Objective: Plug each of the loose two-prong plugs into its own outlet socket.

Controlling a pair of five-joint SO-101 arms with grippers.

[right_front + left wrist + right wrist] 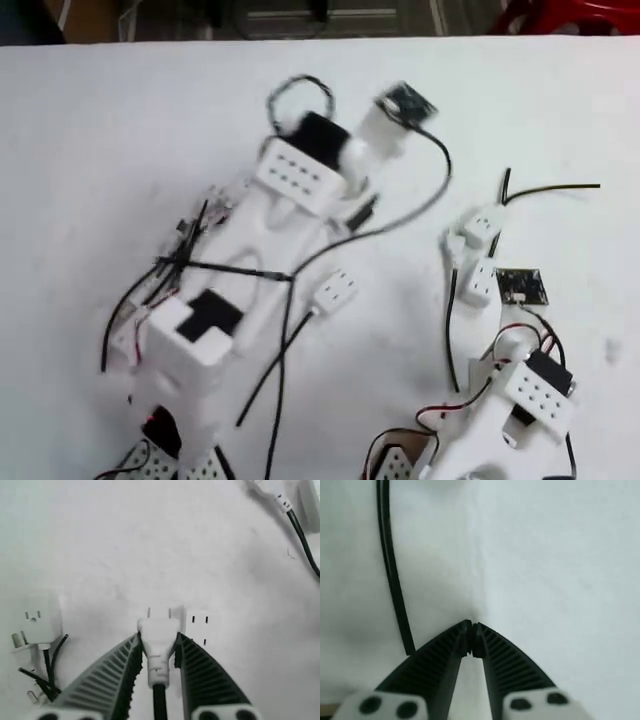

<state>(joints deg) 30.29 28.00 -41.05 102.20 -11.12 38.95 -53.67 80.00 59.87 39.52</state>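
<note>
My left gripper (157, 637) is shut on a white two-prong plug (156, 632), its prongs pointing away from the wrist and its black cord running back between the fingers. Just beside the plug lies a white outlet socket (200, 625) with its slots facing up. A second white socket (35, 622) lies off to the other side. In the high view the left arm (300, 175) stretches toward the table's far middle. My right gripper (471, 631) is shut on nothing, low over bare white table, with its arm (530, 395) at the near right.
The high view shows white socket blocks at centre (335, 290) and at the right (482, 225) (480, 282), next to a small black board (522, 285). Black cords (285, 340) cross the middle of the table. One black cable (392, 565) runs beside my right gripper.
</note>
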